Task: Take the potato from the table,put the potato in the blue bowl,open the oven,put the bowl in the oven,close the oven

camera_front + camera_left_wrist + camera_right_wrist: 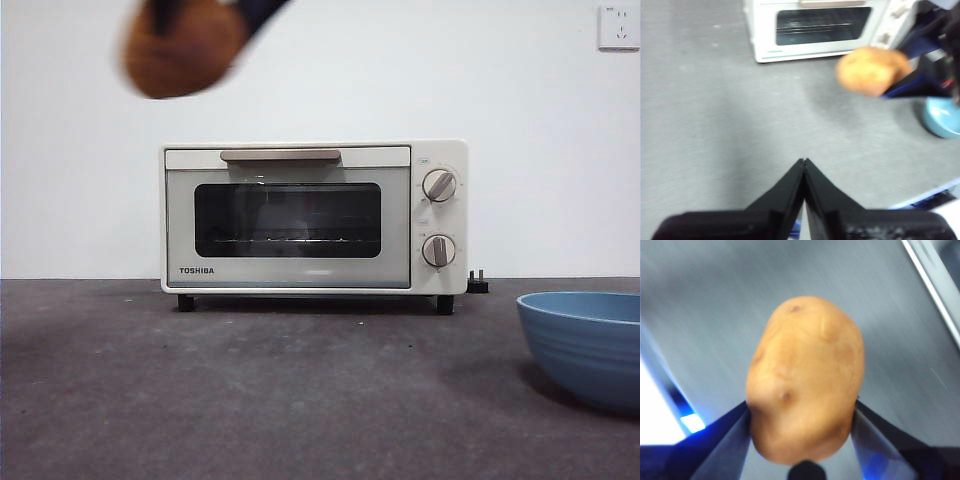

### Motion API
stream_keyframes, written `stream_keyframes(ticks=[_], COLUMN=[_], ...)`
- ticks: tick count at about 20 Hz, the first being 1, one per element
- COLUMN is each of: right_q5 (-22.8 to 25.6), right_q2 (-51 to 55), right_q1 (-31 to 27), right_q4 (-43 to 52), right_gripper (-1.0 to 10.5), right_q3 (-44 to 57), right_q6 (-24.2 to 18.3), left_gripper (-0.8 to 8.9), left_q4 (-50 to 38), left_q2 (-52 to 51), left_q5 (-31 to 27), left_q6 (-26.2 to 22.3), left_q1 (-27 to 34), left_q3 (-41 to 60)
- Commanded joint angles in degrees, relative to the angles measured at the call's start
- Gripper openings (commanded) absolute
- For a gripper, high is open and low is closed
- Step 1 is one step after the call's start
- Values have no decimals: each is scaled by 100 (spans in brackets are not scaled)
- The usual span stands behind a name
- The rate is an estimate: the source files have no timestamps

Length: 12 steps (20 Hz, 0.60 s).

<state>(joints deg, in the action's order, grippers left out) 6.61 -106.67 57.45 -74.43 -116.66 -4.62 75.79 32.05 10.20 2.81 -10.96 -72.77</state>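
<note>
My right gripper is shut on the potato, an orange-brown lump held high above the table. In the front view the potato hangs blurred at the top left, above the oven, whose dark glass door is shut. The left wrist view also shows the potato in the air between the oven and the blue bowl. The blue bowl stands empty at the table's front right. My left gripper is shut on nothing, above bare table.
A black plug lies beside the oven's right foot. A wall socket sits high on the white wall. Open table stretches in front of the oven.
</note>
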Motion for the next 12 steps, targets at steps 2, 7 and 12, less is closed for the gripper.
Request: stream_keyframes(ticks=[2,7,12], right_q5=[494,505,564], right_q2=[306,1117,2758], right_q1=[-138,-337,-748], right_q4=[-435,-439,-437], right_gripper=[-12,-12,-12], right_q3=[83,531,2662], right_q6=[-118,-35,-28], left_gripper=[-5,-5,-5], left_q4=[-26,-26,-26], left_q2=[-15,15,15], left_q5=[601,933,1353], left_q6=[-50,-55,-153], left_q1=[-24,-24,-24], left_q3=[-7,-7,-7])
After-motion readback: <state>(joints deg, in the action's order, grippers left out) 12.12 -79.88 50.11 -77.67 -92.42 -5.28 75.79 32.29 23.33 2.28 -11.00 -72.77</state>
